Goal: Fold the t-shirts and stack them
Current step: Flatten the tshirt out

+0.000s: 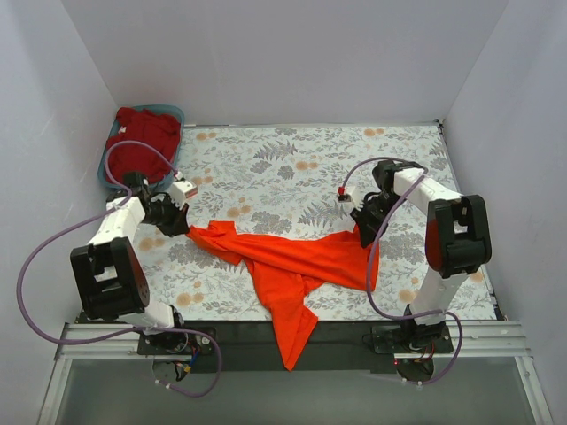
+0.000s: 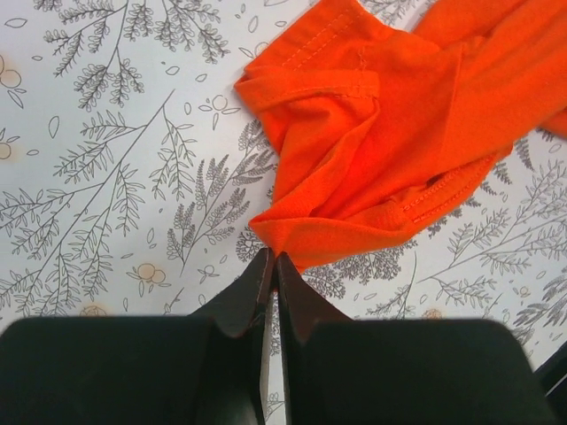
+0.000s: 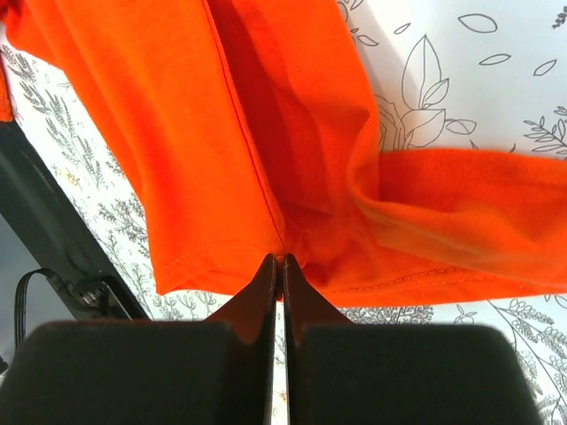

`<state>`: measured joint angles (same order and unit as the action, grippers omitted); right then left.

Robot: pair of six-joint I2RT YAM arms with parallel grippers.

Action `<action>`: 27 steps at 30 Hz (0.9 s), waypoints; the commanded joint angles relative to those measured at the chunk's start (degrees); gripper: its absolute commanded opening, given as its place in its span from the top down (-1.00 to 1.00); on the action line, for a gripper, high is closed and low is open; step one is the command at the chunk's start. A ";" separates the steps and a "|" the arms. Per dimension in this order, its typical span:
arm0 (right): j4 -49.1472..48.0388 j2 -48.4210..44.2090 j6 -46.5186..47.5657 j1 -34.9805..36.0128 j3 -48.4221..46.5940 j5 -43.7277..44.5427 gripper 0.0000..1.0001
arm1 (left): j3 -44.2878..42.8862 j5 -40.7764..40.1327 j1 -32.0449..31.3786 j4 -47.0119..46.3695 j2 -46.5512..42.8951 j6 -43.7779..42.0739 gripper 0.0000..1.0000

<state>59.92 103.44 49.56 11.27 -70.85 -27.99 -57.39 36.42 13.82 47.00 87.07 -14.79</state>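
Far left is the blue bin (image 1: pixel 106 158), sitting in the back left corner of the flowery table (image 1: pixel 292 159), with the crimson tee (image 1: pixel 146 133) heaped inside it.

Just in front of the bin, on the near side, is the left gripper (image 1: pixel 183 227). Its wrist cam shows the left gripper (image 2: pixel 272 258) with jaws squeezed together, no gap to speak of, pinching a folded tip of the orange tee (image 2: pixel 390 115). A stitched hem edge shows a bit further along the cloth.

The orange tee (image 1: pixel 292 261) runs away from the bin to the right as a bunched, twisted band across the near half of the table. One long flap of it droops off the near edge and over the black rail there.

Well to the right of the bin, at the other end of that band, is the right gripper (image 1: pixel 361 232). On its wrist cam the right gripper (image 3: pixel 280 260) also has its jaws closed tight, nipping the orange tee (image 3: pixel 221 115) right at the hem where a seam comes down. The cloth drapes off to both sides of the grip.
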 commanded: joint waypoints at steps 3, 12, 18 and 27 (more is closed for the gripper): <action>4.68 -4.82 2.12 0.16 -0.61 0.57 0.97 | 4.55 -3.72 0.41 8.27 -5.94 -12.53 0.84; 7.05 -6.84 2.82 0.77 1.95 -1.10 0.97 | -1.74 0.64 -0.20 11.79 -5.07 -11.07 0.28; 8.11 -8.42 3.09 1.39 2.65 -1.10 0.97 | -14.67 8.76 -2.92 6.98 6.69 9.53 -0.03; 8.72 -9.57 2.03 1.92 2.82 -1.02 0.97 | -10.75 -16.10 -15.21 -4.81 7.25 33.31 -0.37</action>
<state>66.57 95.81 51.37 12.99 -68.42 -27.83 -70.06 30.22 1.41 45.52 98.45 8.05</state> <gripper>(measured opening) 0.028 0.674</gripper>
